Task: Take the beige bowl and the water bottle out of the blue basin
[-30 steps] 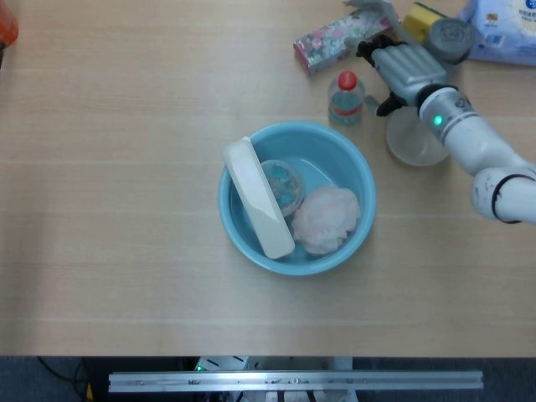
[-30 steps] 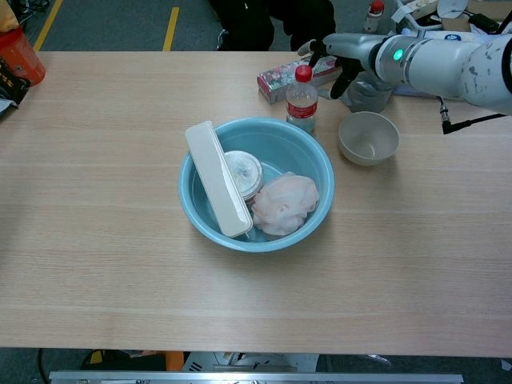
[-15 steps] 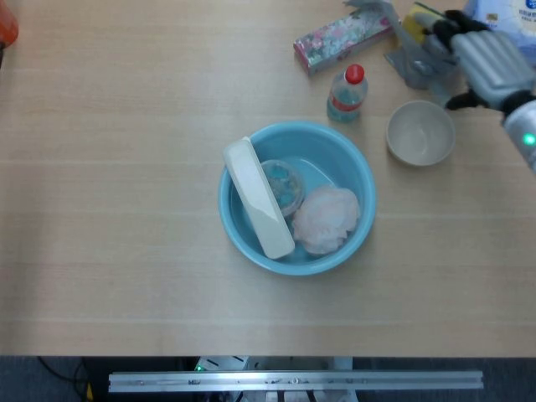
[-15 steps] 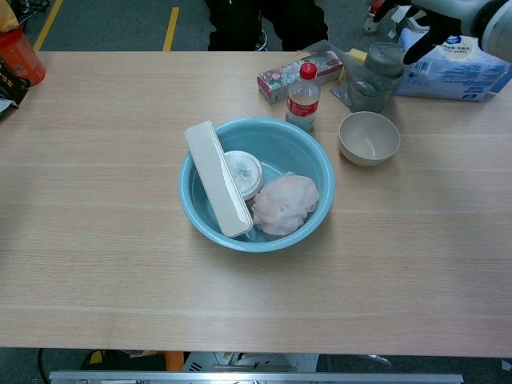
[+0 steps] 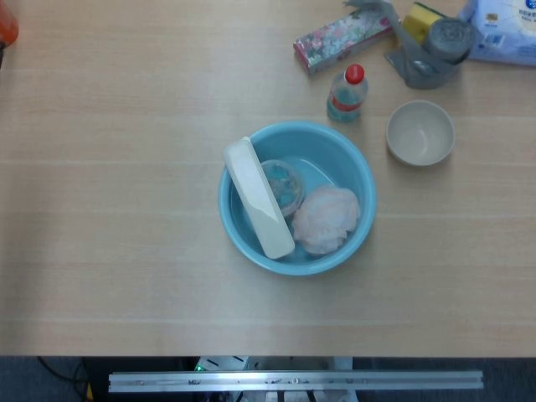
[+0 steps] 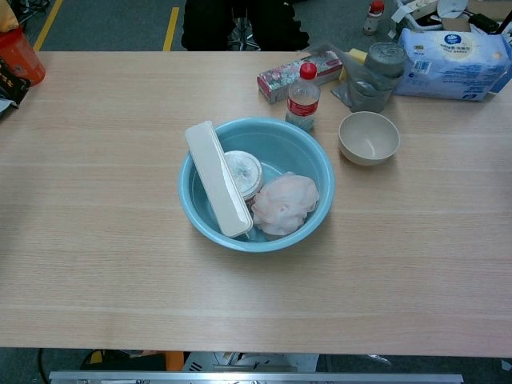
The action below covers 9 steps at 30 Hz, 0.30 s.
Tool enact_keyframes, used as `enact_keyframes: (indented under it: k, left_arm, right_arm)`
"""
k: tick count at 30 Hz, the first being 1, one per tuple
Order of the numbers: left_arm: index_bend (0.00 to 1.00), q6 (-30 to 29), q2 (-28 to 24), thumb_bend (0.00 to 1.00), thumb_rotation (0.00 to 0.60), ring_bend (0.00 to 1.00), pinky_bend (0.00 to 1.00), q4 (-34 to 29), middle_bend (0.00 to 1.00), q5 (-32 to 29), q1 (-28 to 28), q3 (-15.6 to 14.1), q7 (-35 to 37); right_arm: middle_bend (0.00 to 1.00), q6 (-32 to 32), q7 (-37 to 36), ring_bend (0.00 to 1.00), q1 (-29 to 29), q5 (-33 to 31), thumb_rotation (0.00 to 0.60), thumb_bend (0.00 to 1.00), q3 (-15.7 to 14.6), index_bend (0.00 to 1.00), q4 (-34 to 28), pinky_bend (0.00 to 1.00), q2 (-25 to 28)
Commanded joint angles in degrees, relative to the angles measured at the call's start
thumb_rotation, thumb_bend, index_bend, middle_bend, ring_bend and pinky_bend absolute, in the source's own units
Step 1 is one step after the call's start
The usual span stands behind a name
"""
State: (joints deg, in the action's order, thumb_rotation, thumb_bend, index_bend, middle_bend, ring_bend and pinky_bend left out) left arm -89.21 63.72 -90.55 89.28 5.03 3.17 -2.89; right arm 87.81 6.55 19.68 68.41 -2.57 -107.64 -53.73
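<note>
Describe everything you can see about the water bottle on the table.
The water bottle is small, of clear plastic, with a red cap and a red band of label round its middle. It stands upright on the wooden table, outside the blue basin and close behind its far rim; whether the two touch cannot be told. The beige bowl sits apart to one side, and a floral box lies just behind. No hand touches the bottle.

No lettering is legible; the blue-and-white pack (image 6: pixel 452 52) bears print too small to read.
</note>
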Motion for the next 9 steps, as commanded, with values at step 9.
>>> enact_keyframes:
  k: [9]
  left_arm:
    - [0.19,0.5,0.1,0.36,0.6,0.16,0.04,-0.7,0.15,-0.7,0.3,0.3,-0.9]
  right_arm:
    - [0.3,8.8,-2.3,0.09,-12.1,5.7,0.6,0.38,-1.8,0.24,1.9,0.15,0.2]
